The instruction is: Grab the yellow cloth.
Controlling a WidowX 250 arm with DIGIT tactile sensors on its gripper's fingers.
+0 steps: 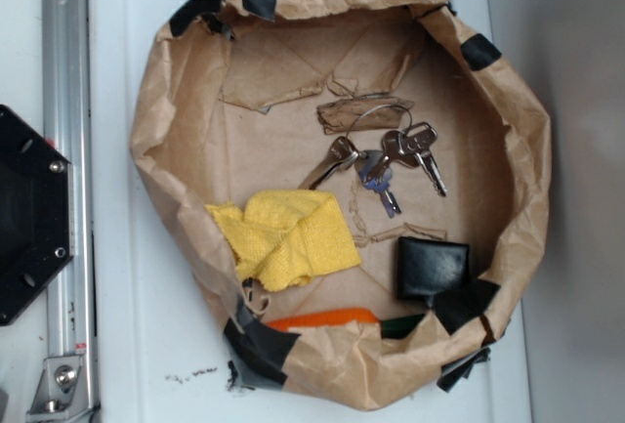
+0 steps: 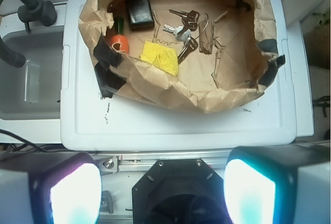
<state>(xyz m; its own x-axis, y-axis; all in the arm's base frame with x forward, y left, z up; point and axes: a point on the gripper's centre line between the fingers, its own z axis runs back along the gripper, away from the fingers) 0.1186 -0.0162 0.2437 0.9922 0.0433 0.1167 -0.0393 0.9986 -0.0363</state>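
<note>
The yellow cloth [image 1: 285, 237] lies crumpled on the floor of a brown paper basin [image 1: 176, 101], toward its lower left. In the wrist view the yellow cloth [image 2: 160, 57] shows small and far off, inside the paper basin [image 2: 170, 92]. My gripper [image 2: 163, 190] hangs high over the robot's black base [image 2: 178, 193], well short of the basin. Its two fingers [image 2: 72, 193] stand wide apart with nothing between them. The gripper does not show in the exterior view.
Inside the basin also lie a bunch of keys [image 1: 386, 159], a black square box [image 1: 431, 267] and an orange plastic object [image 1: 322, 319] at the near wall. The basin rests on a white lid [image 2: 176, 125]. A metal rail [image 1: 63, 149] and the black base [image 1: 29, 213] sit left.
</note>
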